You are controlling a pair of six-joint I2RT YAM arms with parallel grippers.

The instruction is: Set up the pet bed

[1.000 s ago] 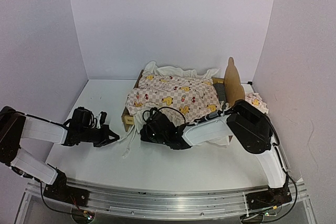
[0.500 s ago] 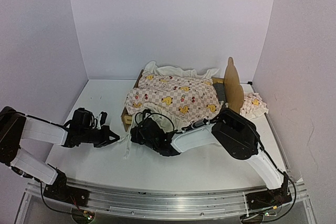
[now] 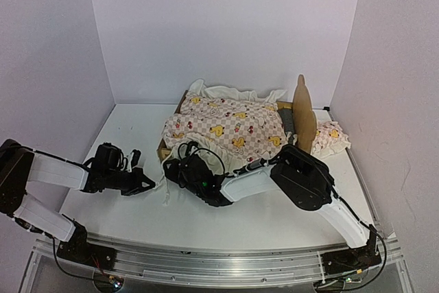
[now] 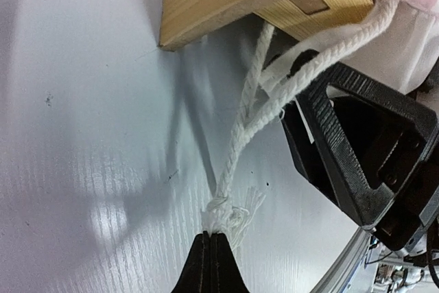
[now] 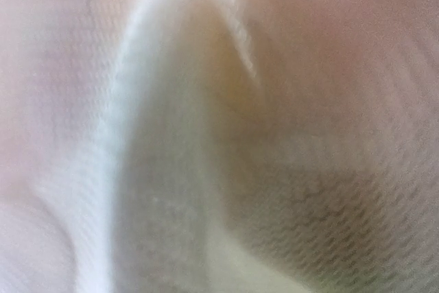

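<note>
The pet bed's light-wood frame (image 3: 165,149) stands mid-table with its ear-shaped headboard (image 3: 302,111) at the right end. The pink duck quilt (image 3: 226,128) covers it, so the grey base is mostly hidden. My left gripper (image 3: 149,184) is shut on the knotted end of a white cord (image 3: 163,184) that runs from the quilt's near-left corner. In the left wrist view the shut tips (image 4: 210,239) pinch the knot (image 4: 218,216) below the frame corner (image 4: 206,5). My right gripper (image 3: 177,167) is pushed into the cream ruffle at that corner. Its wrist view shows only blurred cream fabric (image 5: 171,135).
The small matching pillow (image 3: 332,136) lies on the table right of the headboard. The right gripper's black body (image 4: 363,149) sits close to the cord in the left wrist view. Purple walls enclose the table on three sides. The metal rail (image 3: 206,265) runs along the near edge.
My right arm has slid left along the bed's near side to its left corner. The left gripper has stayed almost in place with the cord.
</note>
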